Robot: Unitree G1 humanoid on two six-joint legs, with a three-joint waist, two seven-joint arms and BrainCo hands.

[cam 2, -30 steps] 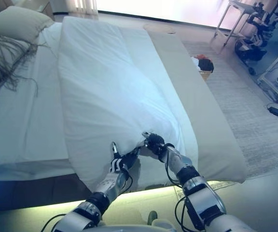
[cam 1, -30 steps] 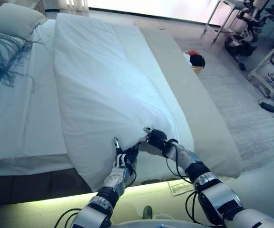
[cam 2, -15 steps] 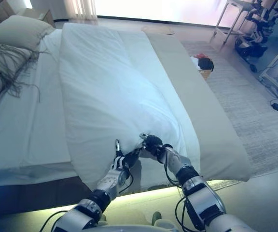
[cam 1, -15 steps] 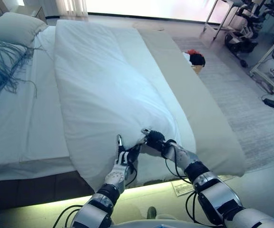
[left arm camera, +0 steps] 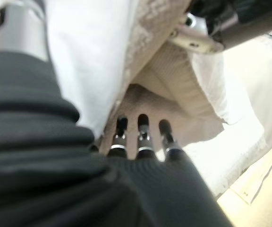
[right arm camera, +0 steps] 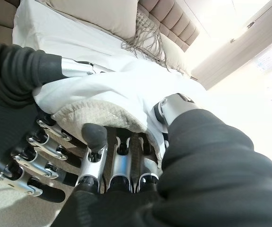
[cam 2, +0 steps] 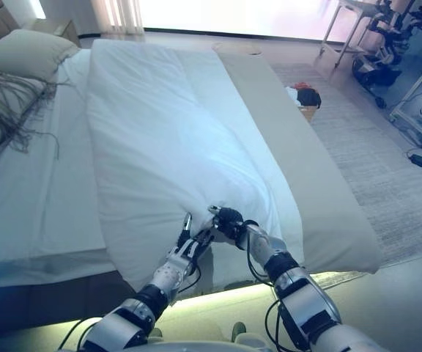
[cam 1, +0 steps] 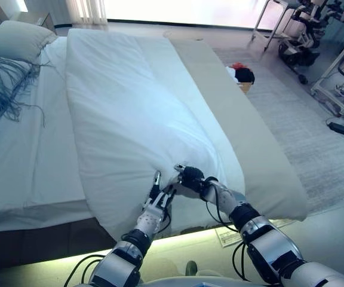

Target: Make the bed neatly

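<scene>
A white duvet (cam 1: pixel 130 113) lies across the bed, and its near corner hangs over the near side edge. My right hand (cam 1: pixel 191 178) is shut on that corner, its fingers (right arm camera: pixel 122 161) curled under the beige underside. My left hand (cam 1: pixel 151 210) sits just beside it. Its fingers (left arm camera: pixel 143 130) reach under the corner, but the hand is still open. The two hands almost touch. The left hand also shows in the right wrist view (right arm camera: pixel 13 80).
Pillows (cam 1: pixel 17 36) and a fringed throw (cam 1: pixel 5 78) lie at the head, upper left. A beige cover (cam 1: pixel 243 137) runs along the bed's right side. On the floor at the right are a basket of clothes (cam 1: pixel 240 75), a rug, carts (cam 1: pixel 339 78) and a paper (cam 1: pixel 226 236).
My left hand has shifted slightly right, closer to my right hand at the duvet corner. The camera has moved a little. The duvet lies as before.
</scene>
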